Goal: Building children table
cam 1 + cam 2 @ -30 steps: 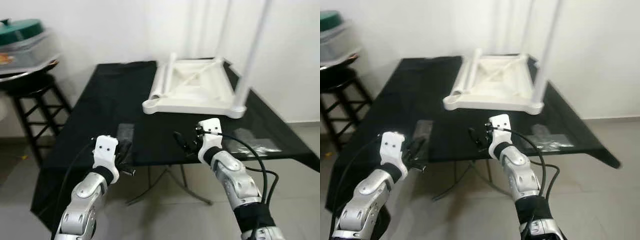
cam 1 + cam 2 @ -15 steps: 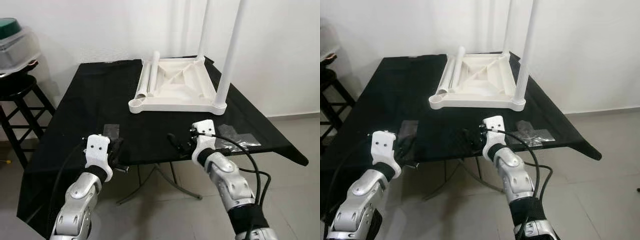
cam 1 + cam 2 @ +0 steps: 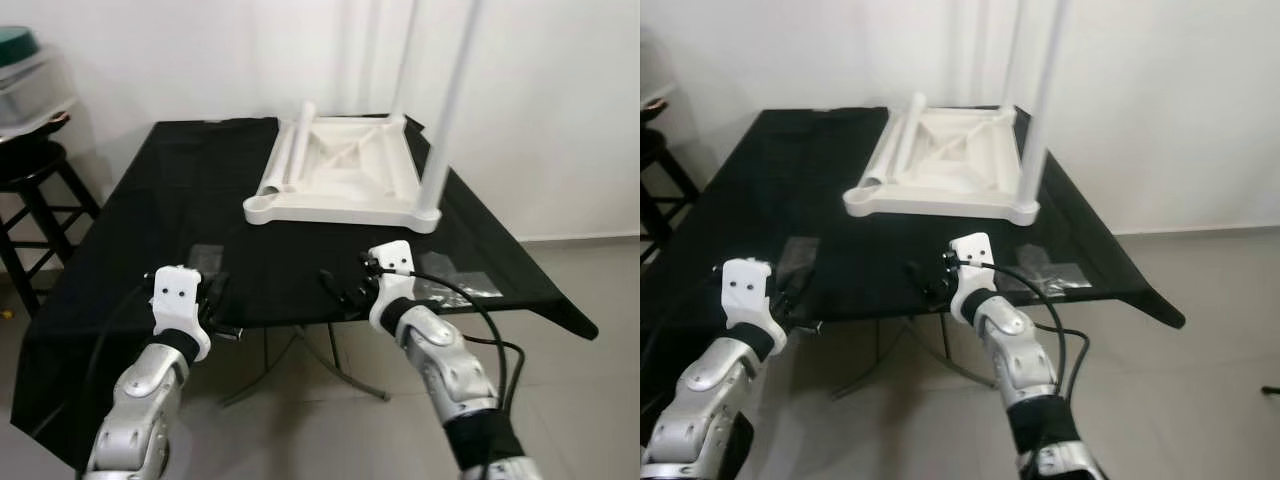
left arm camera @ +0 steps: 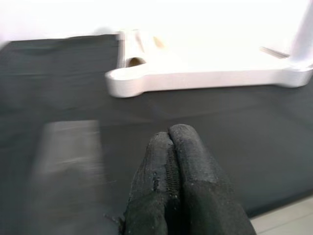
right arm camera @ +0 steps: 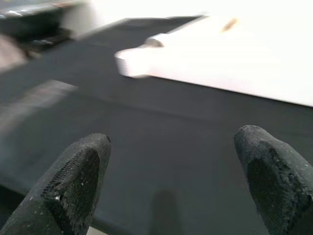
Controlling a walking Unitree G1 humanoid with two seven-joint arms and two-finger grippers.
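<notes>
A white children's table top (image 3: 340, 185) lies upside down on a black-covered table (image 3: 170, 200). Two white legs stand upright in it, one at the near right corner (image 3: 448, 100) and one at the far right (image 3: 403, 60). Two loose white legs lie along its left side, and the near left corner socket (image 4: 132, 81) is empty. My left gripper (image 3: 215, 305) hovers at the black table's near edge, shut with nothing in it, its fingers (image 4: 176, 191) pressed together. My right gripper (image 3: 340, 290) is open at the same edge, with its fingertips (image 5: 73, 181) spread wide.
Clear plastic wrap (image 3: 455, 280) lies near the table's front right, and another sheet (image 3: 205, 255) lies front left. A black stool (image 3: 30, 190) with a lidded container (image 3: 30, 80) stands at the far left. A white wall is behind, with grey floor (image 3: 580, 400) in front and to the right.
The whole picture has shifted as the camera moved, and the table now looks a little farther off. Both grippers have moved but are still at the near edge; nothing was picked up or let go.
</notes>
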